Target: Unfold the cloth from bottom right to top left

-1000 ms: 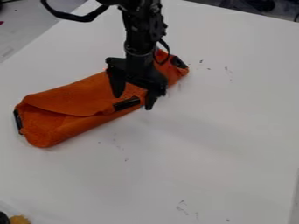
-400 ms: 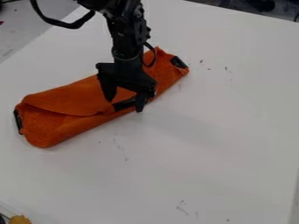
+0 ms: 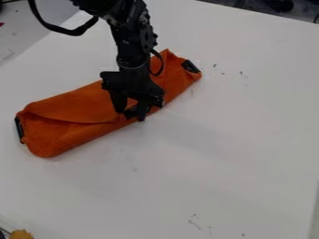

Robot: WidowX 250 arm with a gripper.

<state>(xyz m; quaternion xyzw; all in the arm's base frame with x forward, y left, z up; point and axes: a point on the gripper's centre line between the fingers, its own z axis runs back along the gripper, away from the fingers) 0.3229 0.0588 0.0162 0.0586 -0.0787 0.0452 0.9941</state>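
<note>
The orange cloth (image 3: 81,104) lies folded into a long bundle, slanting from the left edge up to the upper middle of the table. Its loose flap ends at the lower long side, where a dark patch (image 3: 130,112) marks the corner. Over that patch hangs the gripper (image 3: 130,116), pointing down, its two fingers apart on either side of the dark corner. Whether the fingertips touch the cloth cannot be made out. The gripper and arm hide part of the bundle's middle.
White tabletop (image 3: 218,154) stretches below and right of the cloth. A yellow object (image 3: 21,234) sits at the bottom left corner. More dark patches mark both ends of the bundle.
The gripper has shifted left and slightly down to the flap's dark corner, and its fingers have drawn closer together. The cloth's outline looks unchanged.
</note>
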